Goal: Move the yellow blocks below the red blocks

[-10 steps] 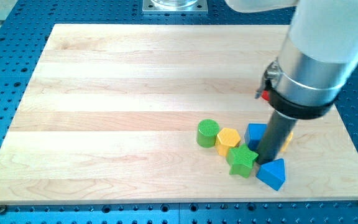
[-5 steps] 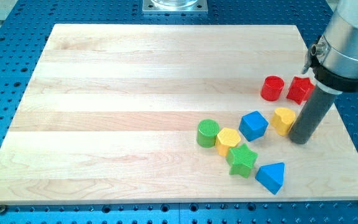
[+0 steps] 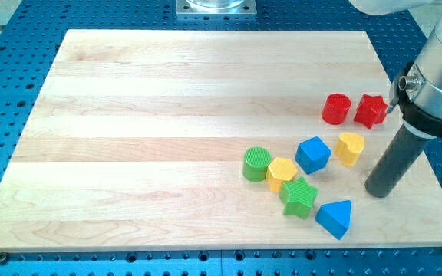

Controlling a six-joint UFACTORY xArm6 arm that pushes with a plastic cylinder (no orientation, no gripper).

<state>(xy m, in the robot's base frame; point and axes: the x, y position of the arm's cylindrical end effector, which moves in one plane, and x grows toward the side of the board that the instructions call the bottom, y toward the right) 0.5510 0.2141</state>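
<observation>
While my tip [image 3: 377, 192] is parked free of contact near the board's right edge, pushing nothing, the yellow heart [image 3: 350, 147] is left below the red blocks [image 3: 336, 108].

Pale wood-grain table [image 3: 167, 92] on blue perforated base [image 3: 6, 92]. Two red blocks [image 3: 335, 109] [image 3: 371, 111], two yellow [image 3: 349, 148] [image 3: 282, 173], two blue [image 3: 312, 154] [image 3: 335, 218], two green [image 3: 257, 163] [image 3: 299, 197]. Dark rod, my tip [image 3: 377, 192].

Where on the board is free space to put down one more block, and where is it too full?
Free: the whole view's left and top of the wooden board, left of the green cylinder and above the red cylinder and red star. Crowded: the lower right, around the yellow hexagon, green star, blue blocks, yellow heart and my tip.
</observation>
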